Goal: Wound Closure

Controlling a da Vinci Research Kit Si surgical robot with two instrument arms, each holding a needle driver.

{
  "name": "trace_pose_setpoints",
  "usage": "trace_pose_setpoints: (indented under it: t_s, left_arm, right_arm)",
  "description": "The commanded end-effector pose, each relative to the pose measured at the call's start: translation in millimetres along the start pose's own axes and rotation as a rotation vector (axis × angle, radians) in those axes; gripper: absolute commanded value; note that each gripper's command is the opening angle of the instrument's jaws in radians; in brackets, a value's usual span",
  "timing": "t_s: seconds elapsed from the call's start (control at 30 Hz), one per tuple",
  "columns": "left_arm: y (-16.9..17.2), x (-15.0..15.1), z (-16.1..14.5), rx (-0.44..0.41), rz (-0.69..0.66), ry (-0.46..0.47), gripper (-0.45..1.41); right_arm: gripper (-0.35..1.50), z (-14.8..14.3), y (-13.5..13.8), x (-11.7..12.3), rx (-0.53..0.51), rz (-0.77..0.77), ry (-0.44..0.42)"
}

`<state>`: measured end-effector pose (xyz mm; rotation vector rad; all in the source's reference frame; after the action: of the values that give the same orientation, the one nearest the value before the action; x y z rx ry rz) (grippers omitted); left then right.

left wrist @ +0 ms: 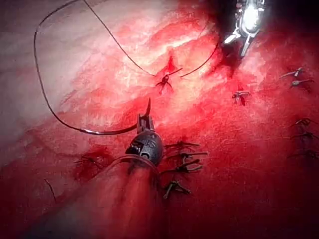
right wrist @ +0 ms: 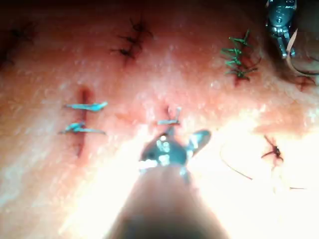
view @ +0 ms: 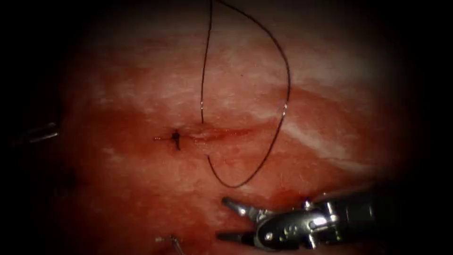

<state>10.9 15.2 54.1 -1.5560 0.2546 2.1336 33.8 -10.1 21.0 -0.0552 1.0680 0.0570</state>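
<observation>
Steel curved needle [view: 245, 182]: held in the left tool's jaws, off to the left of the cut [view: 222, 133]. Neither tool was seen holding it in the endoscope view.

Dark thread [view: 204, 71]: ran from the tissue just below the cut, round to the right and up out of the top of the endoscope view. It came back down as a second strand that met the tissue at the cut's far edge.

Knotted stitch [view: 176, 138]: sat at the left end of the cut, with short cut ends sticking out.

Right tool [view: 222, 218]: sat below the thread and apart from it. Its fingers [view: 233, 206] were spread wide, grasping nothing.

Left tool [view: 42, 134]: stood well to the left of the cut, dim at the edge. It gripped the needle.

Red fluid [left wrist: 209, 124]: stained the tissue around the cut.

Older stitches [left wrist: 182, 154]: lay in a row near the left tool's tip in the left wrist view.
</observation>
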Motion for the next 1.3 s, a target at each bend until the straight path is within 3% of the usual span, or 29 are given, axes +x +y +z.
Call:
trace_pose_setpoints:
  t_s: [0.03, 0.2, 0.5, 0.6, 0.63, 0.67, 0.7, 0.77, 0.9, 0.97, 1.0, 1.1, 1.3]
  left_arm:
    - [0.8, -0.5, 0.4, -0.003, -0.002, -0.001, -0.45]
    - [0.9, -0.5, 0.4, -0.003, -0.002, -0.001, -0.45]
    - [0.9, -0.6, 0.4, -0.002, -0.001, -0.001, -0.45]
    - [0.9, -0.6, 0.4, -0.002, -0.001, -0.001, -0.45]
    - [0.9, -0.6, 0.4, -0.002, -0.001, -0.001, -0.45]
    - [0.9, -0.6, 0.4, -0.002, -0.001, -0.001, -0.45]
    - [0.9, -0.6, 0.4, -0.002, -0.001, -0.001, -0.45]
    - [0.9, -0.6, 0.4, -0.002, -0.001, -0.001, -0.45]
    - [1.0, -0.5, 0.6, 0.000, -0.001, -0.002, -0.45]
    - [1.1, -0.5, 0.7, 0.001, -0.001, -0.002, -0.45]
    - [1.1, -0.6, 0.7, 0.001, 0.000, -0.002, -0.45]
    - [1.1, -0.6, 0.6, 0.001, 0.000, -0.002, -0.45]
    - [1.1, -0.6, 0.5, 0.000, -0.006, -0.002, -0.45]
  right_arm:
    - [1.21, 1.5, 0.7, -2.5, -0.012, 0.007, -0.005]
    - [1.21, 4.4, 2.3, -6.4, -0.031, 0.007, -0.018]
    - [1.16, 8.1, 2.2, -8.1, -0.032, 0.000, -0.009]
    - [0.93, 8.4, 2.5, -8.4, -0.027, 0.000, -0.016]
    - [0.79, 8.3, 2.5, -8.5, -0.023, 0.040, -0.030]
    - [0.51, 8.2, 2.5, -8.5, -0.015, 0.096, -0.062]
    - [0.41, 8.1, 2.4, -8.4, -0.012, 0.128, -0.098]
    - [0.44, 8.1, 2.2, -8.2, -0.004, 0.168, -0.177]
    - [0.49, 8.6, 2.2, -7.5, 0.002, 0.219, -0.240]
    - [0.29, 9.1, 2.2, -7.3, 0.010, 0.223, -0.275]
    - [0.05, 9.4, 2.2, -7.1, 0.019, 0.228, -0.289]
    - [-0.35, 9.9, 2.2, -6.8, 0.036, 0.233, -0.312]
    - [-0.35, 9.1, 1.8, -6.6, 0.031, 0.229, -0.353]
